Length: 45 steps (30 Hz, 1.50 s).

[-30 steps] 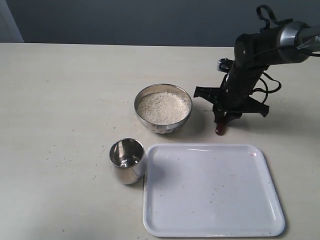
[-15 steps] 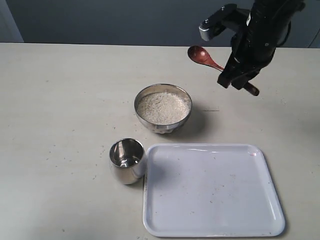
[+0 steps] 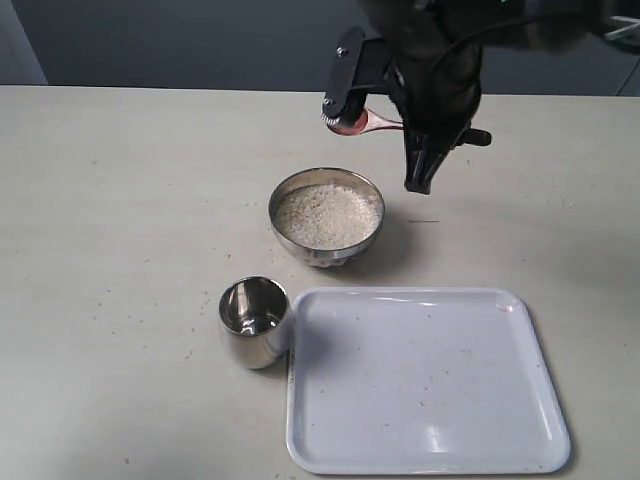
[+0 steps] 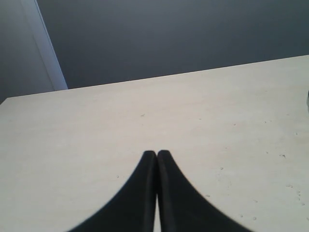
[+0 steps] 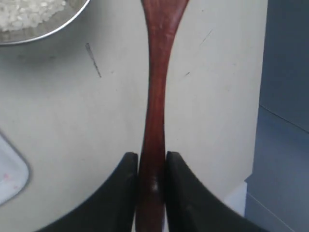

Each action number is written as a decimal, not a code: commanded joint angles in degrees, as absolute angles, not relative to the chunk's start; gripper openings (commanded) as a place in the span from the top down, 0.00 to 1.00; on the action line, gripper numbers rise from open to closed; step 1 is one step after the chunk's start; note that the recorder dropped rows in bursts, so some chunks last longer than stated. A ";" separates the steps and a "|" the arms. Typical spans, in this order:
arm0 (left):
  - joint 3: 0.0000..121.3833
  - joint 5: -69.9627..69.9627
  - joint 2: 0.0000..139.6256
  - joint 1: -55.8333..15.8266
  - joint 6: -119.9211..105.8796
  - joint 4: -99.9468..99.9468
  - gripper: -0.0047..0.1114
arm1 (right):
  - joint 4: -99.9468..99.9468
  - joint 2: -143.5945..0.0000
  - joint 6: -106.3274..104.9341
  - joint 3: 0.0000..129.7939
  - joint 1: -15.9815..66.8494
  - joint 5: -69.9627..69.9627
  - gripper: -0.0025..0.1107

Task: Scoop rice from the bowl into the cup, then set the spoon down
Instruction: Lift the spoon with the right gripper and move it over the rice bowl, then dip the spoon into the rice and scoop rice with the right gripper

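Observation:
The steel bowl [image 3: 281, 200] holds a pale heap of rice [image 3: 327, 214] at the table's middle. In front of it and to the left stands the steel cup [image 3: 254, 322], upright. My right gripper [image 3: 418, 128] hangs in the air beyond the bowl's far right rim, shut on the handle of the reddish-brown spoon [image 3: 352, 122]. The spoon's oval end points left, roughly level. In the right wrist view the spoon handle [image 5: 155, 92] runs out between the fingers of the gripper [image 5: 152, 158], with the bowl [image 5: 58, 30] and rice [image 5: 26, 10] beyond. My left gripper [image 4: 157, 153] is shut and empty over bare table.
A white tray [image 3: 430, 385] lies in front of the bowl and right of the cup, touching or almost touching the cup; its corner shows as tray [image 5: 8, 175]. The left arm is outside the exterior view. A dark wall backs the table.
The right gripper has lifted the spoon off the table right of the bowl, swung it up and carried it left. The spoon's oval end now hovers behind the bowl.

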State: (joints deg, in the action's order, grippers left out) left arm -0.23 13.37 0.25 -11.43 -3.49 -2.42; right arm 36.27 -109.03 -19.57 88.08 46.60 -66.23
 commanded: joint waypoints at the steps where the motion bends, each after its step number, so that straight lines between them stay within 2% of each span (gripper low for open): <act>1: 0.00 13.29 0.00 -11.63 -3.11 -2.47 0.96 | 43.43 -113.39 -16.98 88.30 48.77 -66.52 0.98; 31: 0.00 13.29 0.00 -11.63 -3.11 -2.47 0.96 | 47.10 -119.69 -19.84 84.79 55.96 -69.71 0.98; 45: 0.00 13.29 0.00 -11.63 -3.11 -2.47 0.96 | 51.69 -123.88 -19.27 84.79 56.11 -68.68 0.98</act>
